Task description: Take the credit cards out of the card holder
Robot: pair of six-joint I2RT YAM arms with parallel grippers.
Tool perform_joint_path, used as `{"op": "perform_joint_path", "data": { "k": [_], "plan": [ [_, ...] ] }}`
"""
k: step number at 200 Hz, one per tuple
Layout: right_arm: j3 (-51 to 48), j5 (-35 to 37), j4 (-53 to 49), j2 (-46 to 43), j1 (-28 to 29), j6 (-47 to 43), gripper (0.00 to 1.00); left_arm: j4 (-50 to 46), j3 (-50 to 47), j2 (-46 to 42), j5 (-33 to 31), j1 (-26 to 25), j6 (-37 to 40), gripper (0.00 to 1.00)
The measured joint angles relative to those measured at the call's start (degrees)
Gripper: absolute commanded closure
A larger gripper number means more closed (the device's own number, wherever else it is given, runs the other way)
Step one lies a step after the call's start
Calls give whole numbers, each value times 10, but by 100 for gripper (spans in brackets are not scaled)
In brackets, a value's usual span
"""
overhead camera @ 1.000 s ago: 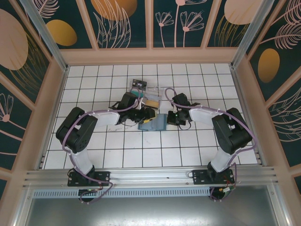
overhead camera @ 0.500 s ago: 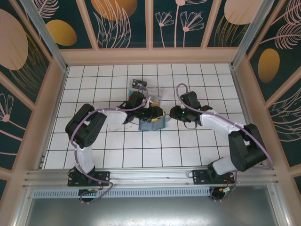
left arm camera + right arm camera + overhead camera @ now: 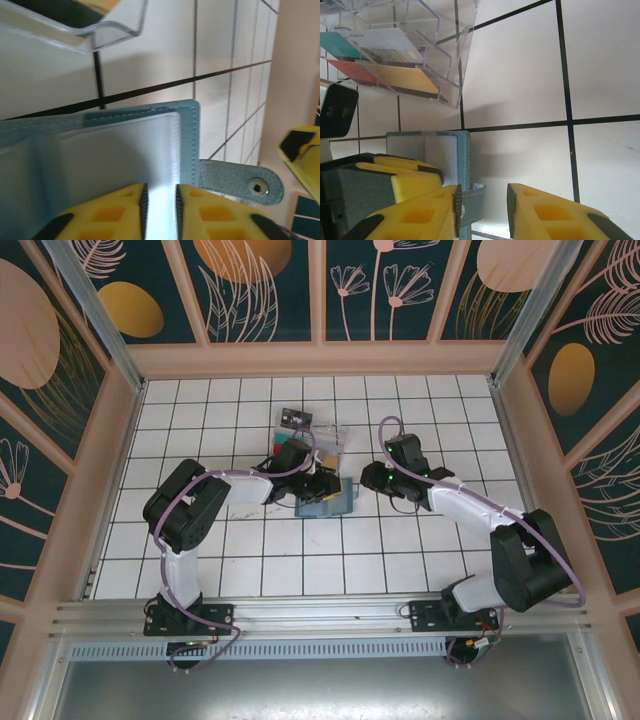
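The teal-blue card holder (image 3: pixel 333 504) lies open on the tiles between my arms. In the left wrist view its grey-blue pocket face (image 3: pixel 110 150) spreads under my left gripper (image 3: pixel 160 189), whose yellow fingers stand a narrow gap apart with a pale strip between them; whether they pinch anything I cannot tell. The holder's snap strap (image 3: pixel 237 179) sticks out to the right. My right gripper (image 3: pixel 484 199) is open beside the holder's edge (image 3: pixel 463 155), with the strap (image 3: pixel 474 200) below its left finger. The credit cards stand in the clear tray behind the holder.
A clear plastic tray (image 3: pixel 457 75) with divisions stands just behind the holder and holds several cards, one reddish (image 3: pixel 350 72) and one yellow (image 3: pixel 405 77). A small black card (image 3: pixel 296 418) stands at the back of the tray (image 3: pixel 335 440). White tiles run right of the holder.
My left gripper reached further over the holder and its fingers narrowed. My right gripper opened and drew back a little to the right of the holder, which shifted slightly.
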Motion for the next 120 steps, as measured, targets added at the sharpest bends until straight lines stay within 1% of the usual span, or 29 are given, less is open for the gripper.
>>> {"op": "perform_joint_path", "data": {
  "k": [21, 40, 51, 73, 88, 120],
  "plan": [
    [6, 8, -4, 0, 9, 0, 69, -11, 0, 1, -12, 0, 6, 89],
    [26, 8, -10, 7, 27, -6, 78, -22, 0, 2, -20, 0, 10, 96],
    [43, 9, -12, 21, 44, -10, 84, -26, 0, 2, -26, 0, 13, 100],
    [67, 1, -8, 64, 76, -14, 94, -31, 0, 2, -33, 0, 13, 100],
    [68, -8, -9, 93, 86, -10, 95, -32, -2, 2, -35, 0, 13, 100],
    [68, -20, -10, 141, 85, -1, 95, -32, -6, 0, -36, 0, 13, 100]
  ]
}}
